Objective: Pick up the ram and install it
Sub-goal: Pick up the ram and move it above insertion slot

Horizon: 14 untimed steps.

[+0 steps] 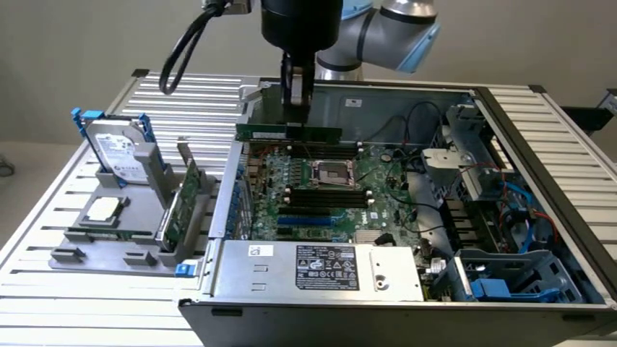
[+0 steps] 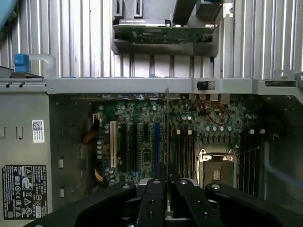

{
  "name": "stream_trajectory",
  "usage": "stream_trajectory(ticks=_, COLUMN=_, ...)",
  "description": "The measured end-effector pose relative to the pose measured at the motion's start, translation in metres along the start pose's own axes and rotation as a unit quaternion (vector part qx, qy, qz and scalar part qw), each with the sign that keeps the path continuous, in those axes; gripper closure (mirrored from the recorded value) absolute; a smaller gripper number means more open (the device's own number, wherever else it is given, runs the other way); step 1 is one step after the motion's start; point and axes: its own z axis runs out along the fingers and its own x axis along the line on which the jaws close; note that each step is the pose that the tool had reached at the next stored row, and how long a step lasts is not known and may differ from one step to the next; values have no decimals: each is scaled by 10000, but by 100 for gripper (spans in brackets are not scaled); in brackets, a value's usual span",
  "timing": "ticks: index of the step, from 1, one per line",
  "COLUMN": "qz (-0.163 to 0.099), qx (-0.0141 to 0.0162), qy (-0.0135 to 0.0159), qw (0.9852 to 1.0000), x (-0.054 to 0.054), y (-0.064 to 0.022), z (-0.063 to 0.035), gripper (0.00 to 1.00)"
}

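Note:
The ram [image 1: 323, 134], a long thin green stick, hangs level over the back of the open computer case, just above the motherboard [image 1: 381, 210]. My gripper [image 1: 297, 119] is shut on its top edge from above. In the wrist view the ram [image 2: 166, 132] shows edge-on as a thin line running out from between the black fingers [image 2: 154, 198] of the gripper [image 2: 166, 189]. Black memory slots [image 1: 328, 196] lie in front of the silver processor socket [image 1: 330, 172], and more lie behind it, beneath the ram. In the wrist view, slots [image 2: 184, 151] lie beside the stick's edge.
On the exterior view's left, a grey holder [image 1: 115, 246] carries a hard drive [image 1: 121, 155], a square silver chip [image 1: 104, 210] and an upright green expansion card [image 1: 183, 199]. The power supply [image 1: 318, 264] fills the case front. Cables and drive cages [image 1: 501, 210] crowd the case's right side.

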Motion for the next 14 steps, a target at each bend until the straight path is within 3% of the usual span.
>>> stream_trajectory(ticks=14, qz=0, qx=0, qy=0, qw=10000, x=-427, y=-493, z=184, gripper=86)
